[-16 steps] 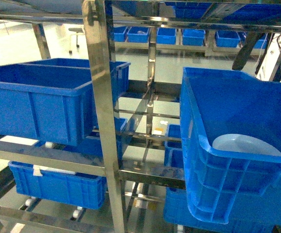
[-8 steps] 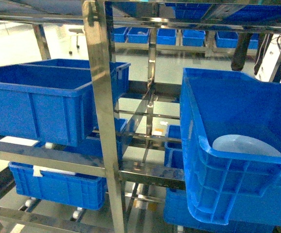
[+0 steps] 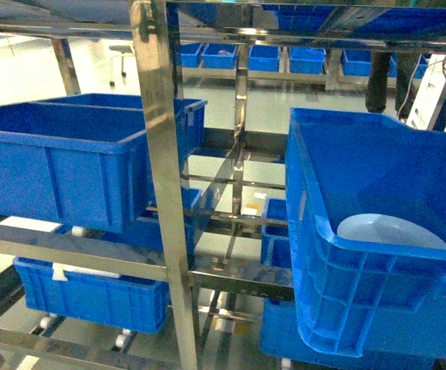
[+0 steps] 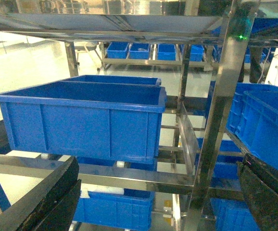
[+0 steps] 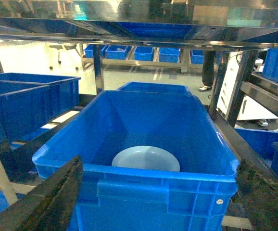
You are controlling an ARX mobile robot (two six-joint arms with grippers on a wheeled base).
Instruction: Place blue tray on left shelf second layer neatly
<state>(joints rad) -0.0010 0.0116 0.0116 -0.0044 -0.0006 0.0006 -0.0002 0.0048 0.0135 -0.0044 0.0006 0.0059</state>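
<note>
The blue tray (image 3: 389,230), pale and glossy, lies at the bottom of a deep dark-blue crate (image 3: 362,308) on the right side of the rack. The right wrist view shows the blue tray (image 5: 146,159) behind that crate's near wall (image 5: 153,192). My right gripper (image 5: 153,204) is open in front of that wall, outside the crate. My left gripper (image 4: 153,202) is open, facing the left shelf (image 4: 129,175). A dark-blue crate (image 4: 81,120) stands on that steel tier. Neither gripper shows in the head view.
A steel post (image 3: 161,177) stands upright between the left and right bays. Two dark-blue crates (image 3: 61,166) fill the left tier, with another crate (image 3: 92,297) below. More crates line a far rack (image 3: 285,58). A person's legs (image 3: 377,81) stand behind.
The person's legs in the background have shifted slightly left and straightened. The crates, tray and rack stay where they were.
</note>
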